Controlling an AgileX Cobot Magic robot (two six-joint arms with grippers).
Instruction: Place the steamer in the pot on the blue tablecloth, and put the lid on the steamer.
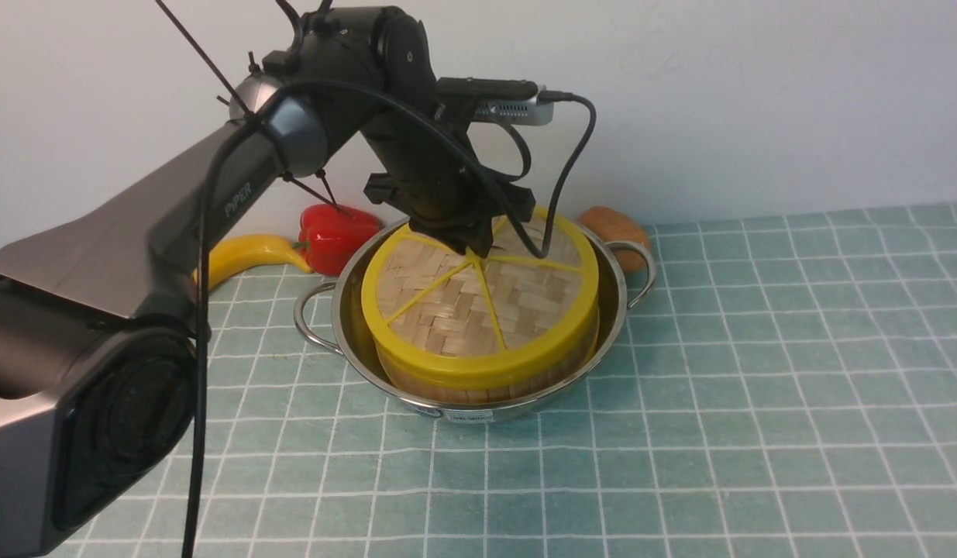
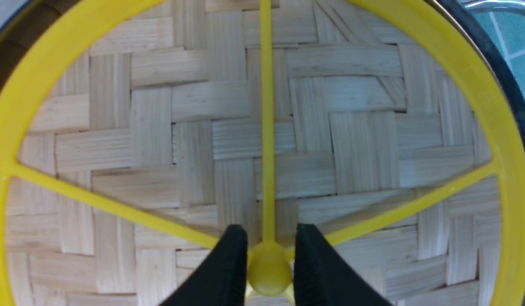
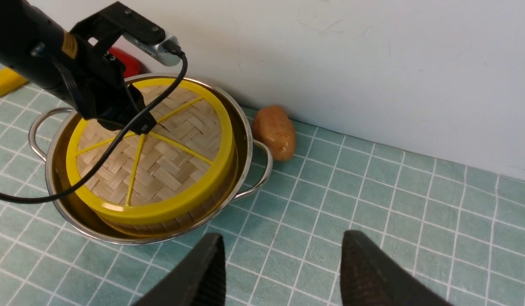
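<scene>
We see the blue tablecloth point(image 1: 757, 349) bearing the pot point(image 1: 616, 291), with the steamer point(image 1: 486, 386) sitting inside it and the lid point(image 1: 463, 310) lying flat on top. The front view shows the tips of the left gripper point(image 2: 271, 233). Its own wrist view shows the fingers point(image 2: 228, 263) close on either side of the centre knob point(image 2: 268, 270) (gripping or merely flanking, we cannot tell). Only the right wrist view shows the right gripper point(image 3: 283, 255), spread wide above the cloth.
</scene>
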